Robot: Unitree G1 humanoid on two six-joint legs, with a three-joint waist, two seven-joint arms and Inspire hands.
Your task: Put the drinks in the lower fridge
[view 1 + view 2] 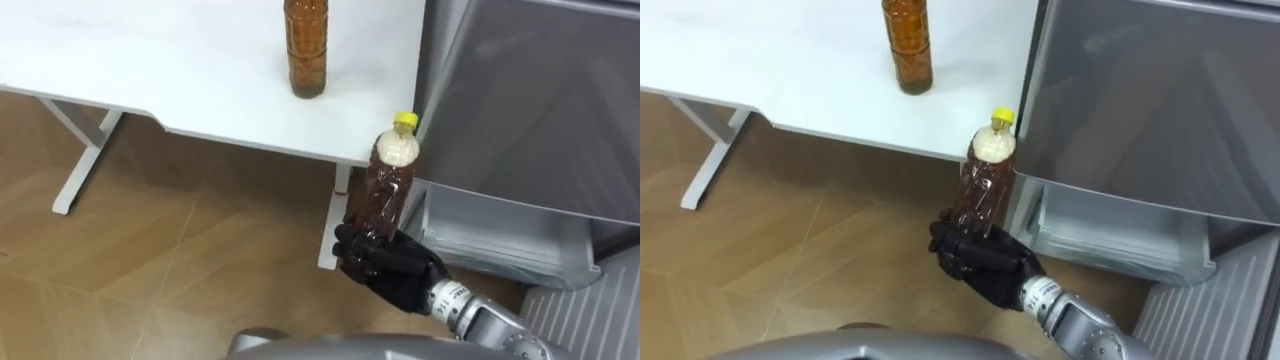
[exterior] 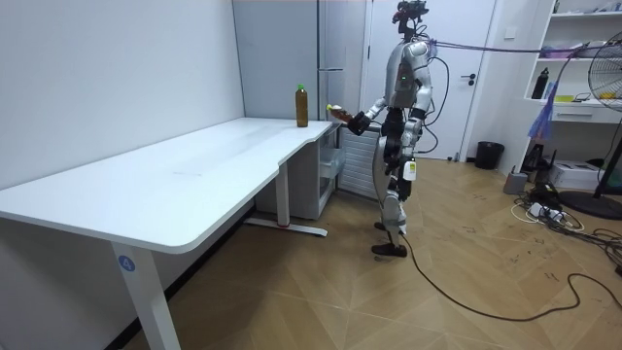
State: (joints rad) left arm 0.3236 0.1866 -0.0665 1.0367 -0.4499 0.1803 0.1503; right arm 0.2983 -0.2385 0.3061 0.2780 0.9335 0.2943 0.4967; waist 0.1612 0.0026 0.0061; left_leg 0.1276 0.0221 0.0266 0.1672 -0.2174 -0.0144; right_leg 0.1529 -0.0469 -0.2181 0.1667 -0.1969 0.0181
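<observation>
My right hand (image 1: 385,265) is shut round the base of a brown drink bottle (image 1: 388,190) with a yellow cap. It holds the bottle nearly upright, tilted slightly right, just off the table's corner and left of the grey fridge (image 1: 540,110). A second brown bottle (image 1: 307,50) stands upright on the white table (image 1: 150,70) near its right end. In the room view I stand at the table's far end, facing the fridge (image 2: 340,58), with the held bottle (image 2: 337,111) out in front of me.
Below the fridge's upper door, a pale grey shelf (image 1: 490,240) of the lower compartment shows, with a ribbed panel (image 1: 590,310) at lower right. The white table leg (image 1: 85,160) stands on wooden floor. Open floor lies to my left.
</observation>
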